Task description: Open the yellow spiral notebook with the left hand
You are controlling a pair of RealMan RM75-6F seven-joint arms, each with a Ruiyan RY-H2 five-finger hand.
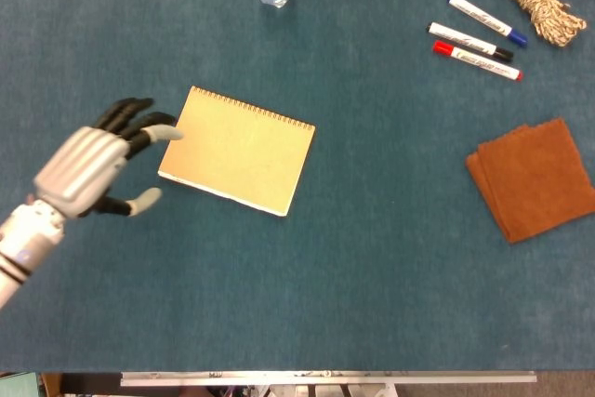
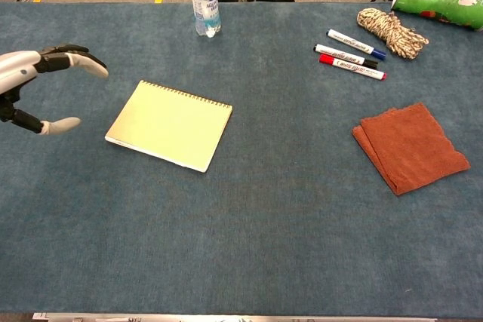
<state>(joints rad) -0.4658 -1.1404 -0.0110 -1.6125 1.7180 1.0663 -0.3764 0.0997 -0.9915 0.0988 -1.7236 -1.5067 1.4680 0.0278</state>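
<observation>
The yellow spiral notebook lies closed and flat on the blue table, its wire binding along the far edge. My left hand hovers just left of the notebook with fingers spread and thumb apart, holding nothing. In the head view its fingertips reach the notebook's left edge; I cannot tell whether they touch it. My right hand is not in either view.
A water bottle stands at the far edge behind the notebook. Three markers, a coil of rope and a green can lie far right. A folded brown cloth sits at the right.
</observation>
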